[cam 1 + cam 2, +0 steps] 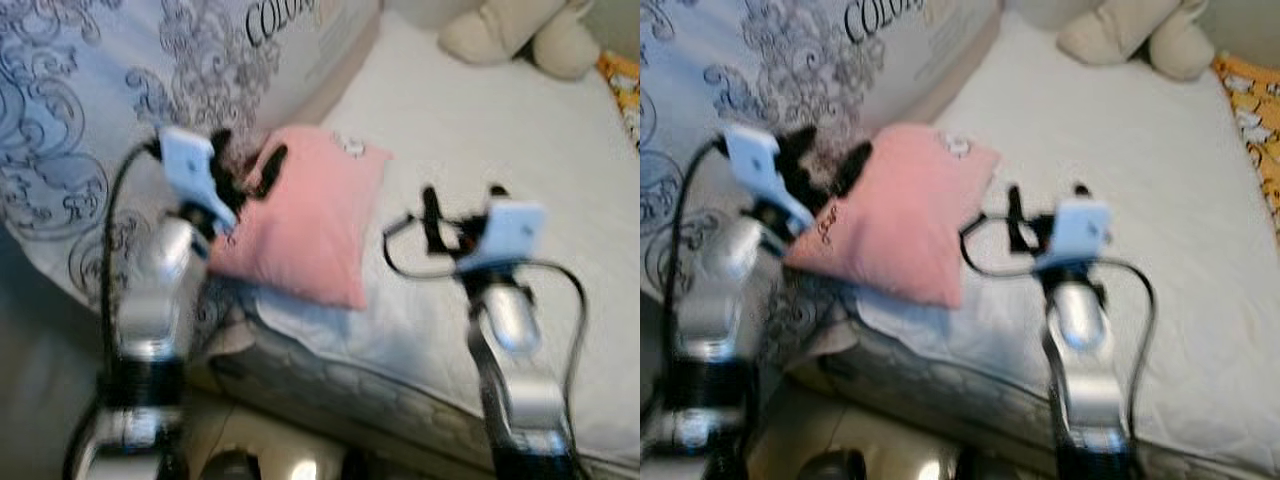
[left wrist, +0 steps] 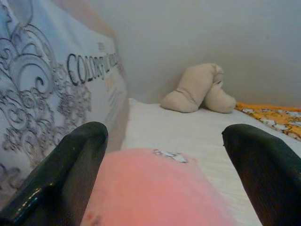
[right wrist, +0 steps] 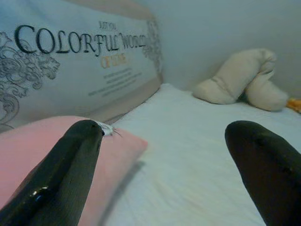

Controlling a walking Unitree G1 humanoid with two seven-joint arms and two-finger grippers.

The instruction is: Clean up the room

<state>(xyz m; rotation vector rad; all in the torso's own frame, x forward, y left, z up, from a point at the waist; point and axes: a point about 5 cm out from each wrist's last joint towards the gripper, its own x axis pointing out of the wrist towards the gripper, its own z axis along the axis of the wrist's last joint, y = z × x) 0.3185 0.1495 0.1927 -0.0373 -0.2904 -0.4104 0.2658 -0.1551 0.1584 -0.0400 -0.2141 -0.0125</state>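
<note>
A pink pillow (image 1: 310,225) lies on the near left part of a white bed (image 1: 480,130), its near corner reaching the mattress edge, both head views softened by blur. The robot's left hand (image 1: 243,172) sits at the pillow's left edge with its two black fingers spread; in the left wrist view the pillow (image 2: 155,188) rises between the fingers (image 2: 70,174), but blur hides whether either finger touches the fabric. The right hand (image 1: 462,205) hovers over bare sheet just right of the pillow, fingers spread wide and holding nothing; its wrist view shows the pillow (image 3: 51,155) behind the one finger (image 3: 66,174) and open sheet between the two.

A small white patch (image 1: 348,146) marks the pillow's far corner; what it is cannot be made out. To the left, a large blue-grey cover with scroll patterns (image 1: 90,110) leans up along the bed's side, its printing cut off in the head views and reading "COLORFUL WORLD" in the right wrist view, with smaller lines beneath too fine to read. A beige stuffed toy (image 1: 515,30) lies at the far end of the bed, cropped by the frame. An orange patterned cloth (image 1: 1252,105) shows at the far right edge. Below the mattress edge, the floor is beige and indistinct.
</note>
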